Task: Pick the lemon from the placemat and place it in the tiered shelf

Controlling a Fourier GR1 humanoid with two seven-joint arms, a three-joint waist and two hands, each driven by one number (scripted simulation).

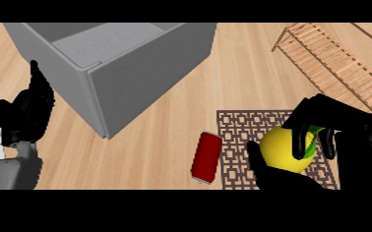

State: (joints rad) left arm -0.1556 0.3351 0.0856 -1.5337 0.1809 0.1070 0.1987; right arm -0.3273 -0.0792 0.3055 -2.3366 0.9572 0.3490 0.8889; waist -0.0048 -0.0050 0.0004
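Observation:
A yellow lemon (283, 150) with a green tip lies on the brown patterned placemat (243, 128) at the lower right. My right hand (330, 120) is over it, fingers curled down its right side and the thumb along its lower left, so the hand is shut on the lemon. The wooden slatted tiered shelf (323, 59) stands at the upper right, beyond the placemat. My left hand (29, 108) rests open at the left edge, fingers pointing up.
A large grey open box (131, 73) fills the upper left and middle of the counter. A red can (206, 157) lies on its side at the placemat's left edge. Bare wooden counter (232, 73) lies between the box and the shelf.

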